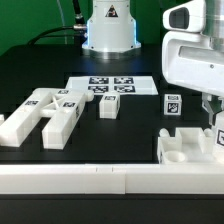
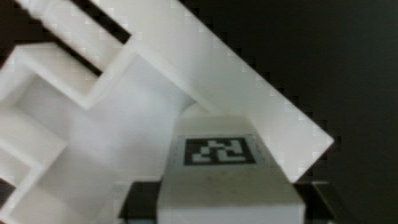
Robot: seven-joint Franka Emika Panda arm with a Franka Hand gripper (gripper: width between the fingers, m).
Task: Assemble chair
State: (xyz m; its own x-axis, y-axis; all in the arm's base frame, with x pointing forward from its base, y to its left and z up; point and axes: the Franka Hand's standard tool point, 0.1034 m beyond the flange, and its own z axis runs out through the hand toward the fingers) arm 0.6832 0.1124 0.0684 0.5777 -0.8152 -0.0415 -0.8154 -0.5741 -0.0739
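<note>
We grip a bar (image 2: pixel 217 100) in the gripper (image 1: pixel 212 110), already standing in the seat's corner, likely about to be let go.

text: none legible | signs: square black-white tags (image 1: pixel 172 103) | on: chair pieces (image 1: pixel 45 118), marker board (image 1: pixel 76 88)

Glossy white throughout, with rounded shells on the base (image 1: pixel 108 28) and a boxy wrist housing (image 1: pixel 190 60) with a dark oval recess (image 1: pixel 178 17). Marked with a small black triangular sign (image 1: pixel 110 14) on the base, above a pale bluish ring (image 1: pixel 108 46). Ends in pale grey fingers (image 2: pixel 214 203) flanked by dark edges.
</note>
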